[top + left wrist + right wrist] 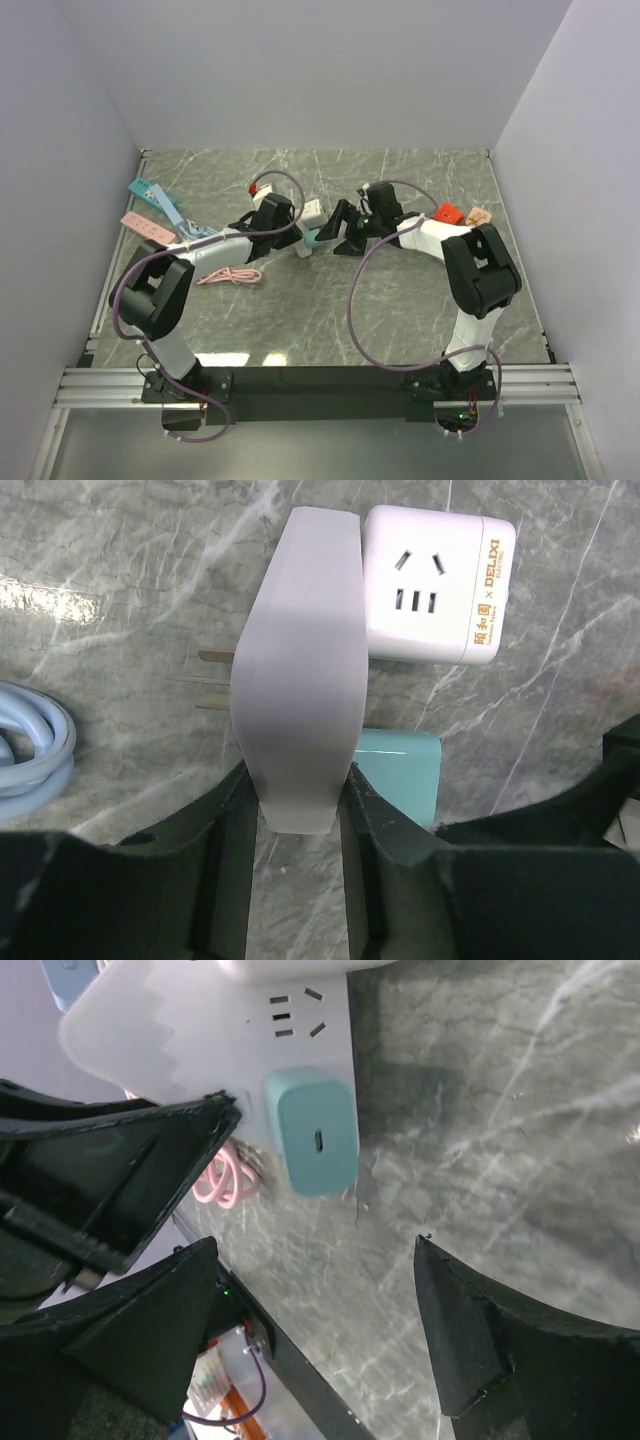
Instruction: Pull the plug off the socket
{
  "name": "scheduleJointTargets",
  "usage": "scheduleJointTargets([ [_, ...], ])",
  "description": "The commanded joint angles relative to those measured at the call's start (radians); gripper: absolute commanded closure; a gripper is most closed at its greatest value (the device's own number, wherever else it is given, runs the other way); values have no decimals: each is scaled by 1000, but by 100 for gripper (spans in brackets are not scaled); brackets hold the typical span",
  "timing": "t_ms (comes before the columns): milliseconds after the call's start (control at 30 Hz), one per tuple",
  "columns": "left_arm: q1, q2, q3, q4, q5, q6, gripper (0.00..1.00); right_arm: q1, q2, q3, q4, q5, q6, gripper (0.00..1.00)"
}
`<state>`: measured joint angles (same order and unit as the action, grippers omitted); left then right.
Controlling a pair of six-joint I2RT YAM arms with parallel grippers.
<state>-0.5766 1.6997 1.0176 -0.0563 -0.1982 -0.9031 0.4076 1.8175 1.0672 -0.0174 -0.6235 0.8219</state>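
My left gripper (pixel 297 780) is shut on the lower end of a flat white socket (pixel 300 650), which I see edge-on, its metal prongs pointing left. A teal plug (pixel 400 780) sits on the socket's right face. In the right wrist view the plug (pixel 315 1130) stands out from the white socket face (pixel 200 1050), below a set of holes. My right gripper (pixel 318 1243) is open, short of the plug and touching nothing. From above, the socket (pixel 312 212) and plug (pixel 312 240) lie between the left gripper (pixel 292 228) and the right gripper (pixel 345 228).
A white cube socket (pixel 435 585) lies just beyond the held one. A pink coiled cable (pixel 230 277) is near the left arm. A teal strip (pixel 150 195) and a pink strip (pixel 148 227) lie at far left. Red (pixel 447 212) and peach (pixel 478 214) adapters sit at right.
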Motion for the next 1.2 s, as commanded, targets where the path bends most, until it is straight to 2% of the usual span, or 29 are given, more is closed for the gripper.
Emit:
scheduleJointTargets([
  [0,-12,-49,-2,1,20,-8,100,19,42,33,83,-21,5,15],
  [400,-20,-69,-10,4,65,-17,100,31,118,79,172,-15,26,23],
  [467,-22,-71,-14,6,69,-22,100,31,128,83,184,-22,29,26],
  [600,-22,-69,-19,21,83,-33,100,43,147,92,204,-51,55,38],
  [800,-23,-69,-17,38,100,-57,100,72,151,82,192,-50,54,42],
  [867,-23,-68,-13,41,108,-60,100,74,158,79,195,-50,57,49],
  [900,-23,-66,-13,41,109,-62,100,76,160,77,197,-51,62,58],
  [967,-23,-68,-14,42,108,-63,100,76,163,83,186,-51,60,70],
  [1000,-23,-69,-14,41,106,-65,100,76,163,88,180,-50,60,81],
  [1067,-23,-75,-17,26,88,-66,99,74,160,97,166,-48,54,91],
  [1100,-23,-77,-17,23,83,-68,93,76,158,102,156,-48,51,99],
  [1167,-23,-89,-33,12,54,-82,70,74,154,102,152,-48,48,100],
])
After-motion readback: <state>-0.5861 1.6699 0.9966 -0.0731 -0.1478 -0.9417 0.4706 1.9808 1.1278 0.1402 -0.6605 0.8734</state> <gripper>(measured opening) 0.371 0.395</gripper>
